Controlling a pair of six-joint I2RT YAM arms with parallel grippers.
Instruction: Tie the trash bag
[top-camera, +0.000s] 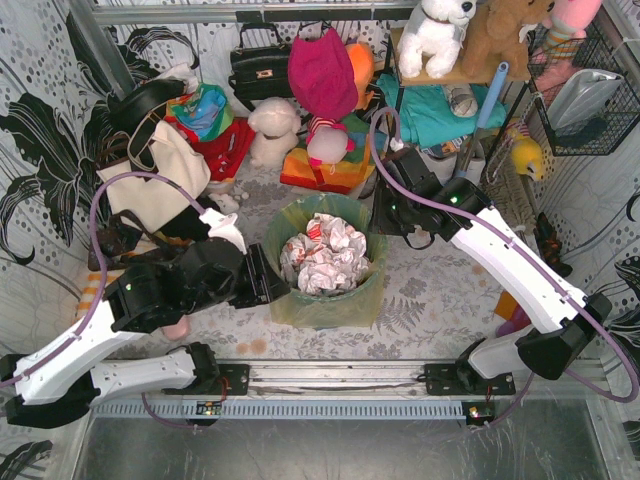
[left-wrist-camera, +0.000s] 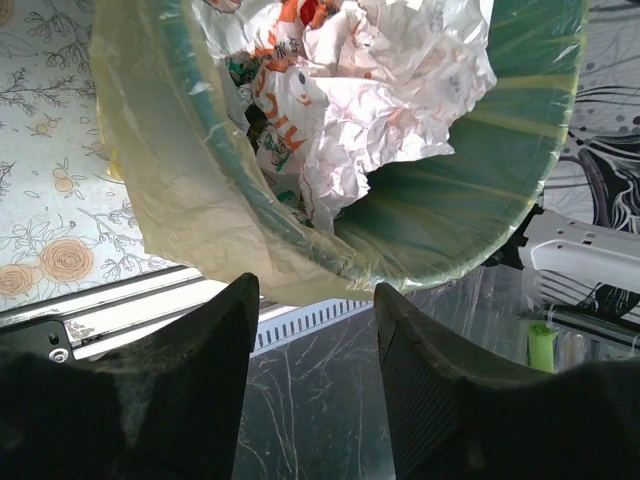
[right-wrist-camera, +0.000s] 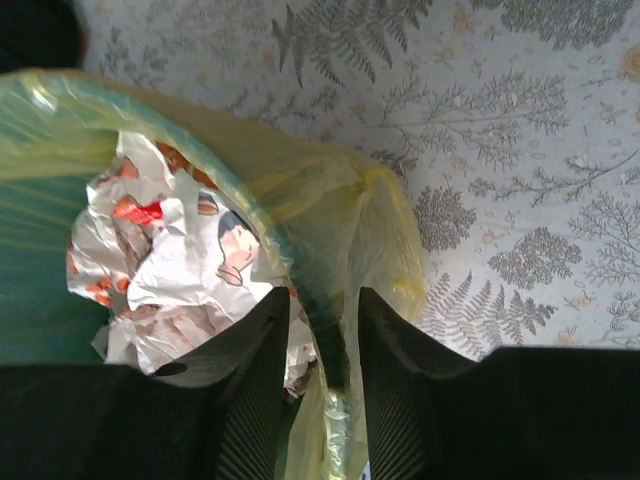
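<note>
The trash bag (top-camera: 335, 300) is a translucent yellow-green liner folded over the rim of a teal bin in the middle of the table, with crumpled white paper (top-camera: 325, 255) inside. My left gripper (top-camera: 273, 282) is at the bin's left rim. In the left wrist view it (left-wrist-camera: 315, 300) is open and empty, with the bag's folded edge (left-wrist-camera: 180, 180) just beyond the fingertips. My right gripper (top-camera: 382, 215) is at the back right rim. In the right wrist view it (right-wrist-camera: 322, 310) is open and straddles the rim and bag film (right-wrist-camera: 375, 210), one finger inside by the paper (right-wrist-camera: 180, 270).
A cream tote bag (top-camera: 160, 175), a black handbag (top-camera: 258, 65) and plush toys (top-camera: 275, 130) crowd the back. A wire basket (top-camera: 580, 100) hangs at the right. The metal rail (top-camera: 330, 380) runs along the near edge, just in front of the bin.
</note>
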